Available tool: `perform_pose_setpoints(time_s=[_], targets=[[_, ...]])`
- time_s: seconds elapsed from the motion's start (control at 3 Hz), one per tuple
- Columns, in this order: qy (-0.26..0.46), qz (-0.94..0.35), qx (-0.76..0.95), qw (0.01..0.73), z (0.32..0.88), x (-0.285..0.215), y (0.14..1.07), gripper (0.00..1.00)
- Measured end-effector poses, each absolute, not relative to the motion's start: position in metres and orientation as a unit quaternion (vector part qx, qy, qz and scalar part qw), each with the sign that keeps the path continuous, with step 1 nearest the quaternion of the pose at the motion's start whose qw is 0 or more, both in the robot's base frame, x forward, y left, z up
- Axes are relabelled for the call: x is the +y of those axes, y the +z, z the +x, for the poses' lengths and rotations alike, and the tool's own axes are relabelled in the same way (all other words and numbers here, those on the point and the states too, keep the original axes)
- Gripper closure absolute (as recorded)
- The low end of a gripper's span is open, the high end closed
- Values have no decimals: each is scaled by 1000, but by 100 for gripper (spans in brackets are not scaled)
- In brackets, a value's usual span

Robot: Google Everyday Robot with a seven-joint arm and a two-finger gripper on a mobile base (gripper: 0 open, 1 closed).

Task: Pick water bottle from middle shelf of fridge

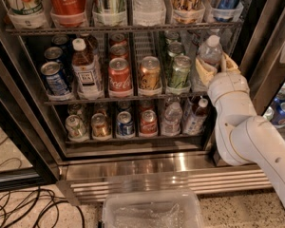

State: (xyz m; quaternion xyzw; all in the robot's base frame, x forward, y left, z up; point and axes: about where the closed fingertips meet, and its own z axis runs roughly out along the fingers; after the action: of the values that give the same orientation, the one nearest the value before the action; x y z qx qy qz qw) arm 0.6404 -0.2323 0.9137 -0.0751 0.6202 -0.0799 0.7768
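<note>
The water bottle (210,49), clear with a white cap, stands at the right end of the middle shelf (109,98) of the fridge (156,170). My gripper (214,66) is at the bottle's lower body, reaching in from the right on the white arm (242,132), and it covers the bottle's lower half. Left of the bottle the shelf holds a green can (179,71), an orange can (149,73), a red can (119,75), a brown-liquid bottle (84,69) and blue cans (53,79).
The lower rack holds small cans and short bottles (172,118). The top rack carries large bottles and cans (109,4). A clear plastic bin (152,210) sits on the floor in front of the steel base. Black cables (28,208) lie at bottom left. The door frame (270,46) stands close on the right.
</note>
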Motion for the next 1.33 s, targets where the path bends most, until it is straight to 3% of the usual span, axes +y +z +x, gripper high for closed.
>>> perform_pose_setpoints(time_s=[0.67,1.33], targets=[[-75,-64,580,809,617,-238,945,100],[-47,-94,601,792,590,-237,947,100]])
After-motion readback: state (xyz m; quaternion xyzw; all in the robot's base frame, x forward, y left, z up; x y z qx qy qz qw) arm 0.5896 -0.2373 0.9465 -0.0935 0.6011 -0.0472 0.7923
